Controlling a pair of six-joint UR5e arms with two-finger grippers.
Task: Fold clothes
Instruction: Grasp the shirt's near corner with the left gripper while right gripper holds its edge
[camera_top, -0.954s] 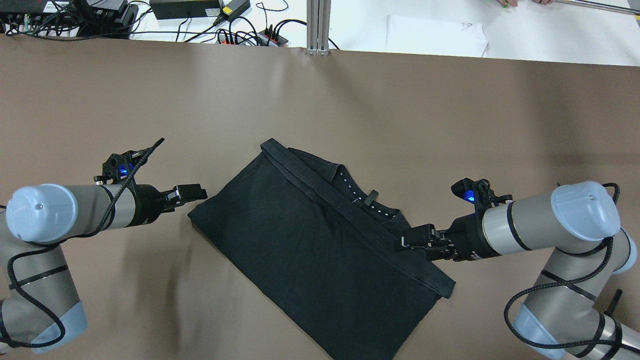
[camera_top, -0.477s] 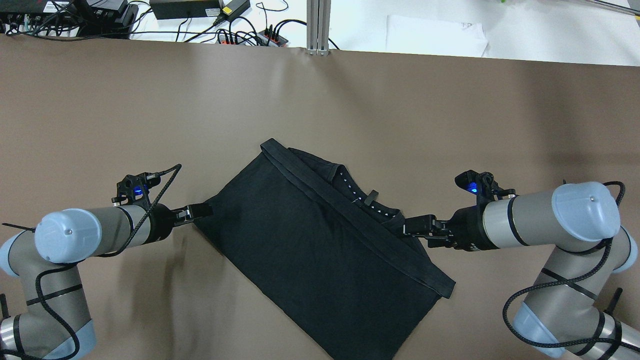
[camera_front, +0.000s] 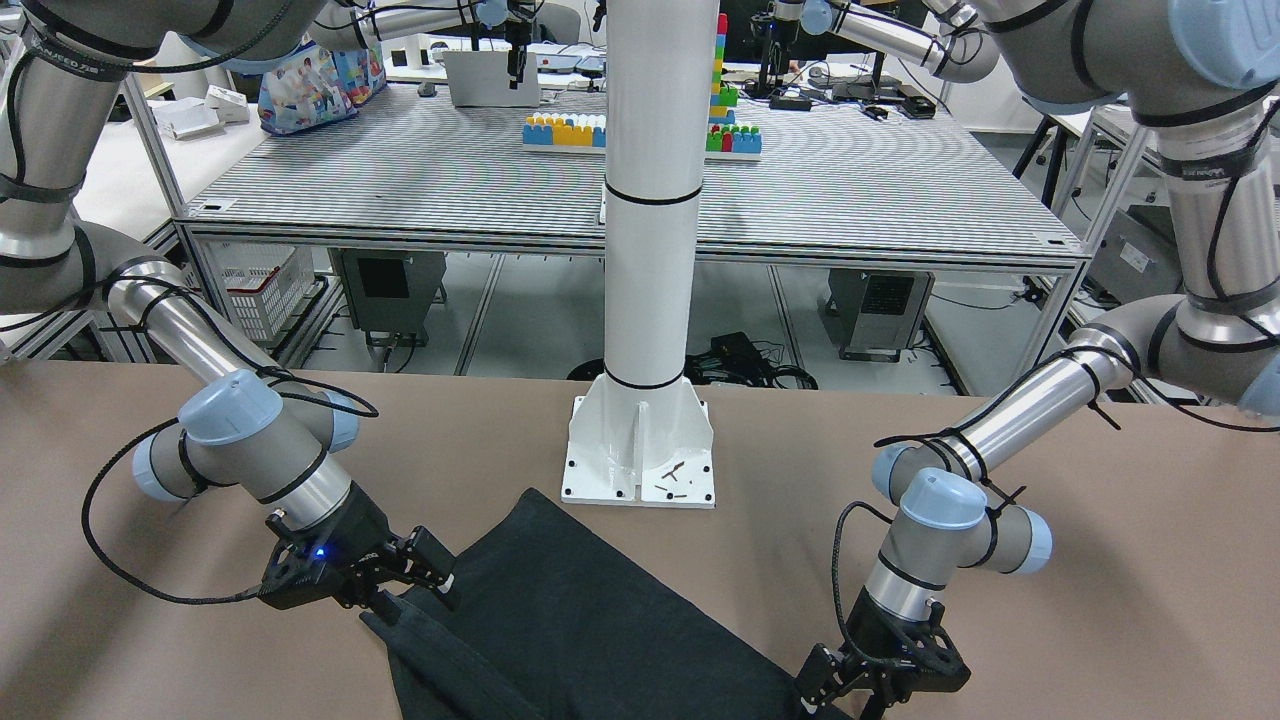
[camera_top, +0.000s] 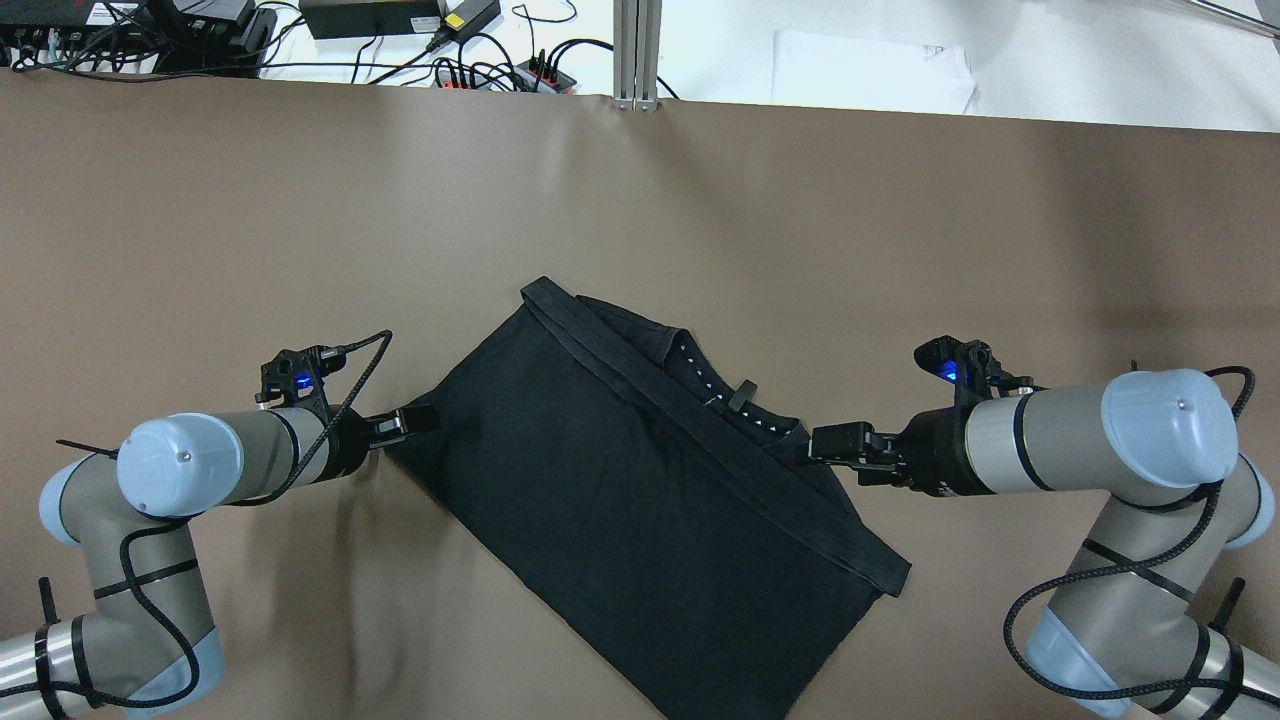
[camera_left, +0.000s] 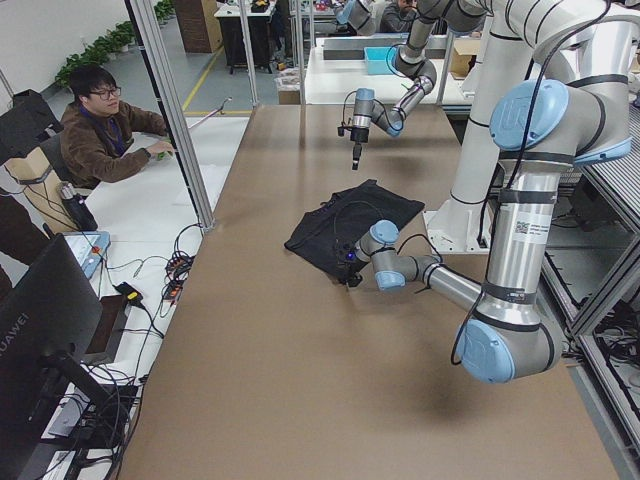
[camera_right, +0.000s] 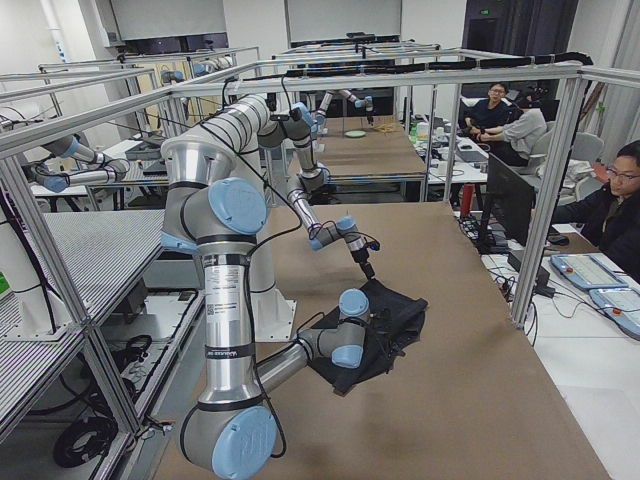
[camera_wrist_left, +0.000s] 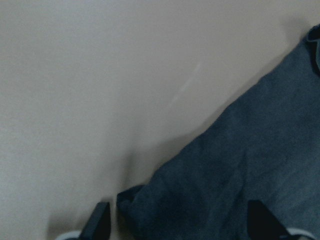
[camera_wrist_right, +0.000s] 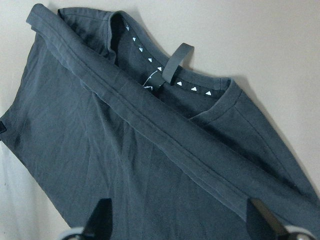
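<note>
Left gripper (camera_top: 418, 421) jaws spread, black garment (camera_top: 640, 500) corner between

matt black cloth garment (camera_top: 640, 500), smooth matt tabletop (camera_top: 300, 200)

- Brown table cover (camera_top: 700, 200), white pillar (camera_front: 648, 200) standing on it.
- Striped-top bench (camera_front: 880, 190) behind, toy blocks (camera_front: 565, 130) on it.
- Aluminium frame posts (camera_right: 547, 200), monitor (camera_left: 40, 330) by a side desk (camera_left: 130, 210).
</note>
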